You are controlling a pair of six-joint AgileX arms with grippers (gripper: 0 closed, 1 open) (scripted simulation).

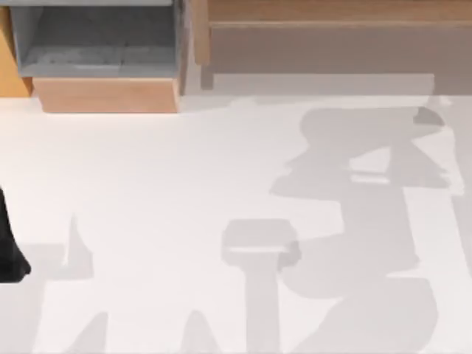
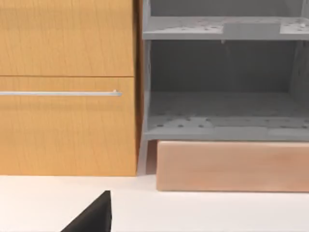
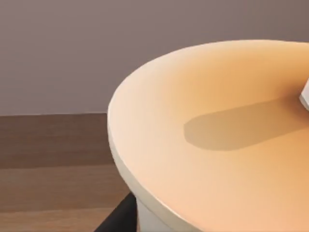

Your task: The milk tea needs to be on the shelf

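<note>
Milk tea, the clear cup of pale beige-orange drink (image 3: 217,140), sits super close in the right wrist view w/ plain mauve-grey behind and brown wood planks below it and a bit of white straw (image 3: 305,94) at the edge. That's its lid up close, round w/ a pale rim.

Going left to right in the top view: black bit of the left arm (image 1: 9,254) at the far left edge of the white table (image 1: 162,192), parked. At the back left is the small grey-lined box cabinet w/ light wood base (image 1: 103,63). Back right is the long brown wooden shelf board (image 1: 332,13) w/ its upright post and grey-brown recess underneath.

Left wrist view: orange-wood drawer front w/ a thin metal handle (image 2: 60,93), then the same grey cabinet (image 2: 222,116).

Can't tell if either pincer is apart or together. A dark sliver (image 3: 118,215) under the cup rim might be a right finger, can't say it's clamped.
</note>
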